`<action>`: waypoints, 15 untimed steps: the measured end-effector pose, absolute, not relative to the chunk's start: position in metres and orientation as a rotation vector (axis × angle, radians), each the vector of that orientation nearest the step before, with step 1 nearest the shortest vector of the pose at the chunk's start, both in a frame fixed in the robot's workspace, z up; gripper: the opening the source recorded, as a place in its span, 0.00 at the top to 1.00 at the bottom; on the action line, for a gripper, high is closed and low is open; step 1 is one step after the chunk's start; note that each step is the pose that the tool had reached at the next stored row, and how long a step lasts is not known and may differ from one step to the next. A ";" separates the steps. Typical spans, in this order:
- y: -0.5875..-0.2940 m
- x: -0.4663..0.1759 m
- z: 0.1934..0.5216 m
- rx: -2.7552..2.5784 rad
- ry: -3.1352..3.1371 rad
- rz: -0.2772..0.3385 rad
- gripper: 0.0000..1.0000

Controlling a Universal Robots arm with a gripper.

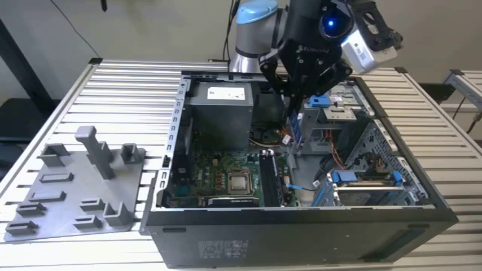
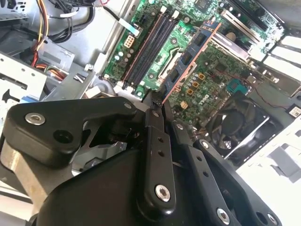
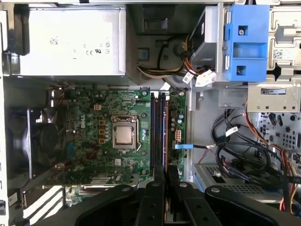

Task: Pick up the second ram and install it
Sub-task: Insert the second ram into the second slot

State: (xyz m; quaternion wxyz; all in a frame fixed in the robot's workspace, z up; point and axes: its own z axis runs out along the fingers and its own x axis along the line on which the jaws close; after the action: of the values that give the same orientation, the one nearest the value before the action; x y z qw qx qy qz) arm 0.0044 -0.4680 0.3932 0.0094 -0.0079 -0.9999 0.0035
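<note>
Gripper (image 2: 159,103) jaws clamp the second ram (image 2: 190,61) above the memory slots (image 2: 148,44) along the motherboard (image 2: 225,66) edge; any skew could jam it against a slot wall.

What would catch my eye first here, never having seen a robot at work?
First the open computer case lying on the slatted table, its green motherboard bared with a silver processor chip in the middle. Above it hangs the black robot arm, its jaws shut on the second ram, a thin stick held over the memory slots. At the exterior view's left sits a grey plastic fixture with a tall post.
</note>
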 end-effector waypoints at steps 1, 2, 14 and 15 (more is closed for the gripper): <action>-0.468 0.004 0.393 -0.025 -3.123 0.011 0.86; -0.468 0.004 0.392 -0.025 -3.123 0.011 0.86; -0.455 0.005 0.385 -0.031 -3.123 0.018 0.86; -0.454 0.006 0.385 -0.031 -3.123 0.019 0.86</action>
State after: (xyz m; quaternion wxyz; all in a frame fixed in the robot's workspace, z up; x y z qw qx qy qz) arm 0.0055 -0.4537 0.3849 0.0094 -0.0100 -0.9999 0.0061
